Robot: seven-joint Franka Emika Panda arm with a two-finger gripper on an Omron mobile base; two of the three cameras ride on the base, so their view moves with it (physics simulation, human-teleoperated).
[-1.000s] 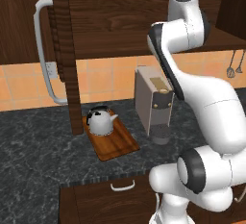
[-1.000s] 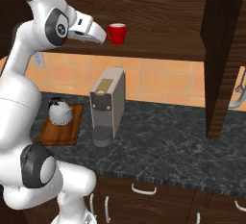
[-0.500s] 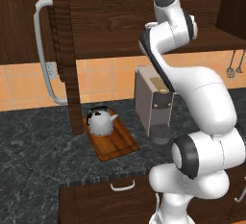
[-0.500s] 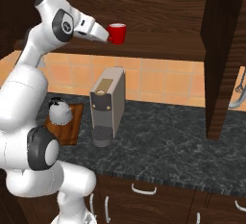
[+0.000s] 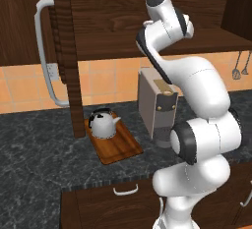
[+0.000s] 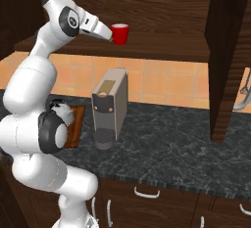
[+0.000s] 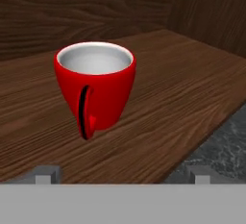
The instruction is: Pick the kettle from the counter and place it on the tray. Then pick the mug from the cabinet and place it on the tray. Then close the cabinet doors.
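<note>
Red glazed mug (image 7: 95, 88), tapering toward its base, pale grey inside, upright on the wood-grain shelf of the cabinet (image 7: 182, 88), loop handle turned toward the camera. Gripper (image 7: 120, 174) spread wide and empty, blunt grey fingertips (image 7: 44, 174) low in the hand view on either side of the mug, apart from it. From the right base view, same mug (image 6: 119, 34) just beyond the gripper (image 6: 111, 34) at shelf height. Rounded silver-grey kettle (image 5: 104, 123), black arched handle and short spout, seated on the rectangular brown wooden tray (image 5: 118, 147) with visible grain. Tray flat on the dark speckled stone counter (image 5: 34, 149). Boxy grey coffee machine (image 5: 156, 107) just beside the tray. Cabinet doors (image 5: 64, 51) open, dark wood-grain panels; long curved silver-grey bar handle (image 5: 47, 61) on the left one. Orange tiled backsplash (image 6: 162, 82) behind the counter.
</note>
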